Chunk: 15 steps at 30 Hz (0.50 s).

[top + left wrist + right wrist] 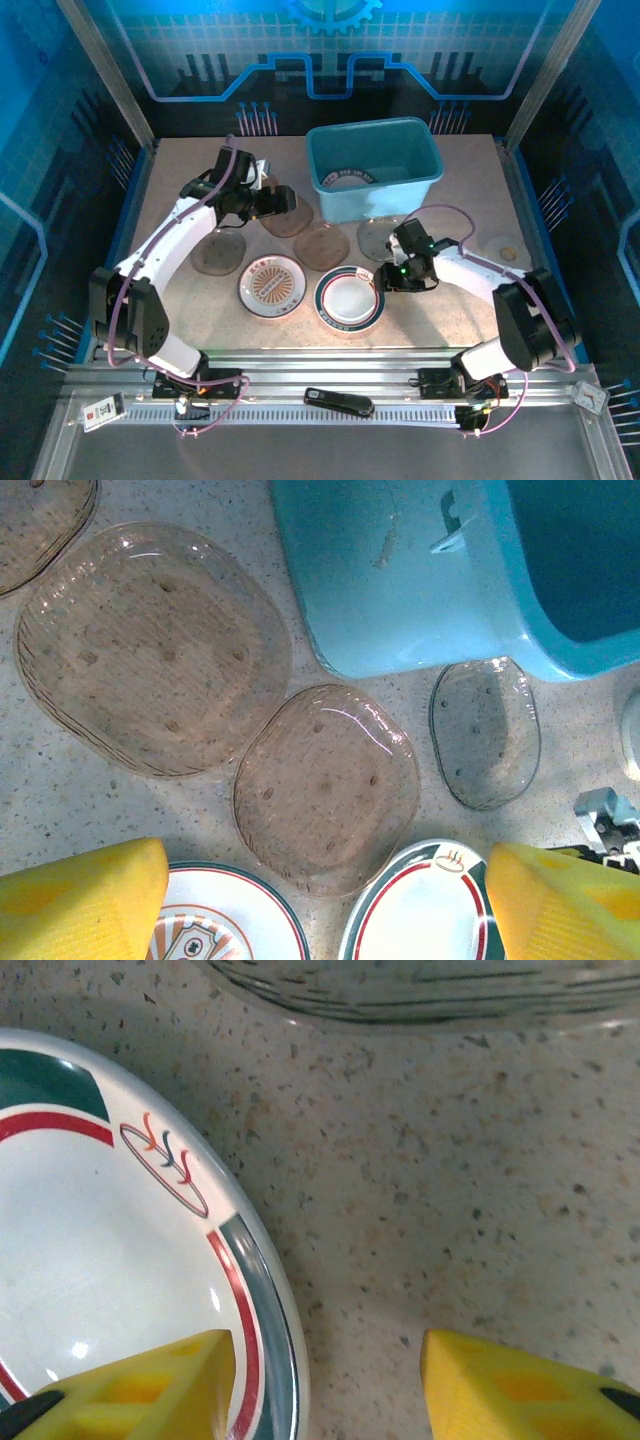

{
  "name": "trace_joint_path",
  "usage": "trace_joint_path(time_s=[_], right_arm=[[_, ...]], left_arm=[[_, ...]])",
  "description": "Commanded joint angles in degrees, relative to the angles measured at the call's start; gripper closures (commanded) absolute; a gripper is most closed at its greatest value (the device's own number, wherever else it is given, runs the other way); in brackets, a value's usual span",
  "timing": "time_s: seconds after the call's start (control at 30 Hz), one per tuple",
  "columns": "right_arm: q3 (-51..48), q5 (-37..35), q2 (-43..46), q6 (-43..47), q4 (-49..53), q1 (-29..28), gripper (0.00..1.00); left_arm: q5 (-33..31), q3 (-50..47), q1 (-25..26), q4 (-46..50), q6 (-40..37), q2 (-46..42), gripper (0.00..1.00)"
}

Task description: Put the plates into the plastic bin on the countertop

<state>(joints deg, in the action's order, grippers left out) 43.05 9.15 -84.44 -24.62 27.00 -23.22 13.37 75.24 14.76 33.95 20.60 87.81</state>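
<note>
The teal plastic bin (375,165) stands at the back of the countertop (450,330), with one patterned plate (350,178) inside. In front of it lie smoky-brown plates (322,245) (325,785) (155,645), a clearer greyish plate (380,238) (485,730) and two round white plates (272,285) (350,297). My left gripper (282,203) (325,905) hovers open above the brown plates. My right gripper (385,278) (325,1360) is low at the right rim of the red-and-green rimmed plate (100,1250). Its jaws straddle that rim, one finger over the plate and one over the countertop, with a gap still showing.
A small pale disc (503,246) lies on the countertop behind my right forearm. A black handheld object (338,401) rests on the metal rail in front of the arm bases. Blue enclosure walls stand on three sides.
</note>
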Motion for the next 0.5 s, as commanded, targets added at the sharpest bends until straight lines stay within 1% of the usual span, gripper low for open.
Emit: trace_joint_path(time_s=[0.0, 0.3, 0.47], right_arm=[[-0.9, 1.7, -1.9, -0.3, -3.1, -1.1, 0.48], [1.1, 1.8, -7.6, 0.4, -3.4, -3.4, 0.55], [1.9, 0.9, -9.9, 0.4, -3.3, -4.7, 0.62]], left_arm=[[0.6, -1.3, -0.5, -0.2, 0.0, -2.2, 0.16], [0.7, -0.8, -0.4, -0.3, 0.8, -0.9, 0.16], [0.7, 0.1, -0.4, 0.2, 0.7, -0.1, 0.16]])
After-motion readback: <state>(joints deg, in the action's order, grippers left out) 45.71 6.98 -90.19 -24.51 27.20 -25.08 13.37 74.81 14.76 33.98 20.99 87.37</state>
